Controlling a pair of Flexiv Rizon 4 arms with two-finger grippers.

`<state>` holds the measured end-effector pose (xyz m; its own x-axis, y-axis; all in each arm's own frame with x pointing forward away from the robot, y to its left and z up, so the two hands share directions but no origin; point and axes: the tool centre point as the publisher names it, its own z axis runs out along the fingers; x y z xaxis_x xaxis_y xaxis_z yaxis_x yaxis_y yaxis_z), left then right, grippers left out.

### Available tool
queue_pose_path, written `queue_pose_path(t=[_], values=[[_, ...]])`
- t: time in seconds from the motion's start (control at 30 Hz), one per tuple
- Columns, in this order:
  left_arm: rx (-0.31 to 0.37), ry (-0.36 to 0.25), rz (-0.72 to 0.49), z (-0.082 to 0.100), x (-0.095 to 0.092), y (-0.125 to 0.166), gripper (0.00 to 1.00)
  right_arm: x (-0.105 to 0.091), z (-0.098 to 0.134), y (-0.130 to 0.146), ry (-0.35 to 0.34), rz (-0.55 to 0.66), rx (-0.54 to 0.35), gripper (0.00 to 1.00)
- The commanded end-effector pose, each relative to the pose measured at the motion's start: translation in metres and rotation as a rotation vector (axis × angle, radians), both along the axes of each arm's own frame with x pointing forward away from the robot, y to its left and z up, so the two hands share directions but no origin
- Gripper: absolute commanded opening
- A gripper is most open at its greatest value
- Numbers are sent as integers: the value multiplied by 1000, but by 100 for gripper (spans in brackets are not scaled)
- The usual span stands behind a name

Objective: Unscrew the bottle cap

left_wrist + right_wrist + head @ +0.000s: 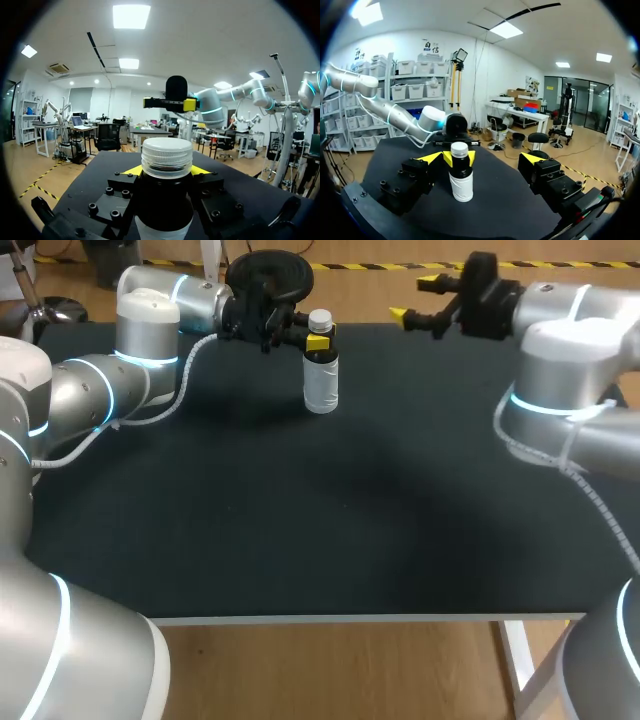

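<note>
Near the counter's far edge, about midway along it: bottle, upright on the dark surface. Cap white, ribbed round its side, flat on top, seated on the neck. Below the cap a dark shoulder; lower body wrapped in a white label. Contents cannot be told.

Left hand comes in level from the left and is clenched on the bottle at the dark shoulder, just under the cap. Left wrist view: bottle fills the gap between the two finger blocks, yellow tips showing on either side behind it; cap rises above the fingers. Right wrist view agrees: a yellow tip against each side of the neck.

Right hand released, fingers spread wide, near the far edge to the bottle's right, well apart from it, fingertips pointing toward the cap. In its own wrist view the bottle stands ahead, closer in line to one finger than the other, touching neither.

Around: left arm lies low across the far left corner; a white coiled cable hangs from it toward the counter. Left hand and its wrist block the bottle's left side and shoulder; cap top and right side face the right hand
</note>
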<state>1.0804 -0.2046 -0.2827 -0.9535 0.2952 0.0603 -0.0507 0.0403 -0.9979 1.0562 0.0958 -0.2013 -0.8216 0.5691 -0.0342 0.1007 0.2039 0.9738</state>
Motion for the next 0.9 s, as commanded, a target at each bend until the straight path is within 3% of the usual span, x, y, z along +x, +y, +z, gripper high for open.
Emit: queue_pose_path(t=[0.03, 0.23, 0.67, 0.9], values=[[-15, 11, -226, -3, 7, 0, 0, -12, -5, 19, -35, -84, 13, 100], [-15, 11, -226, -3, 7, 0, 0, -24, -6, 41, -49, -143, 18, 100], [-15, 11, -226, -3, 7, 0, 0, -22, -16, 75, -72, -158, -26, 100], [-15, 11, -226, -3, 7, 0, 0, -20, -20, 91, -86, -148, 13, 100]])
